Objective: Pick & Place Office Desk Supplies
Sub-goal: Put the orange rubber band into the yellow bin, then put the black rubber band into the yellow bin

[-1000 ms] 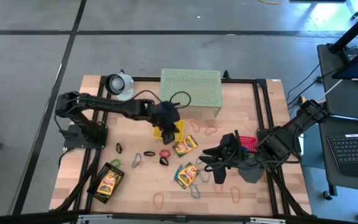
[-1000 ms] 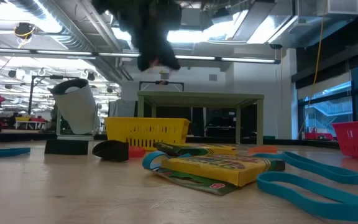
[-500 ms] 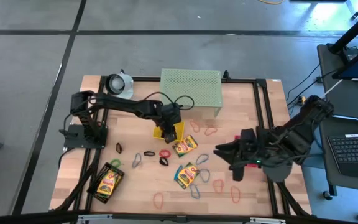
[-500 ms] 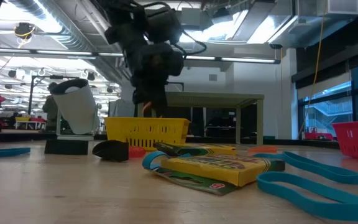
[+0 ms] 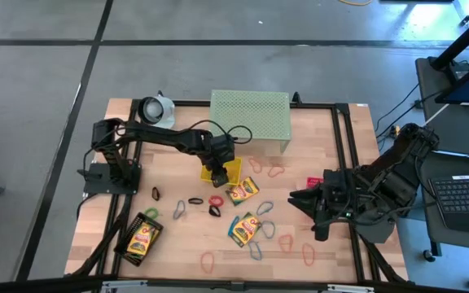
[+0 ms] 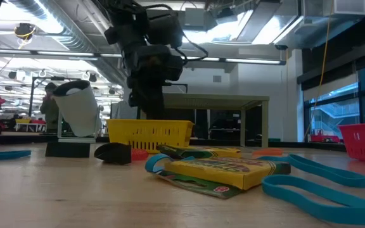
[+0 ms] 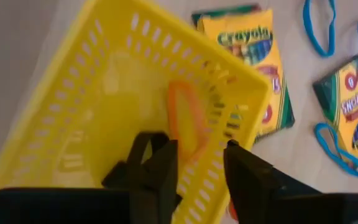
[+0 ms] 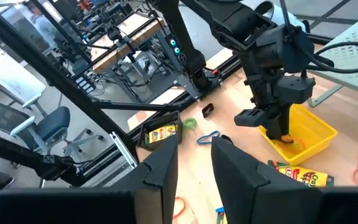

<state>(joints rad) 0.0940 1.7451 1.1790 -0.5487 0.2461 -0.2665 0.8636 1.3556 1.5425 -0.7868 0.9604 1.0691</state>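
My left gripper (image 5: 219, 165) hangs open over the yellow mesh tray (image 5: 230, 172), fingers pointing down into it (image 7: 199, 177). An orange loop (image 7: 188, 118) lies on the tray's floor just beyond the fingertips, and a small black clip (image 7: 143, 149) shows beside one finger. Crayon boxes (image 5: 242, 192) (image 5: 243, 229) lie flat on the table near the tray, with red (image 5: 216, 200) and blue loops (image 5: 265, 209) and black clips (image 5: 155, 193) around them. My right gripper (image 5: 295, 200) is raised at the table's right, open and holding nothing (image 8: 194, 165).
A pale green mesh shelf (image 5: 249, 118) stands at the far edge behind the yellow tray. A black tray (image 5: 142, 236) with a crayon box sits near left. A pink tray (image 5: 312, 181) peeks out beside my right arm. A white round object (image 5: 157, 110) stands far left.
My left gripper has come down toward the yellow tray and tipped steeper, and now hangs just over it. My right gripper has drawn back toward the table's right edge and risen a little.
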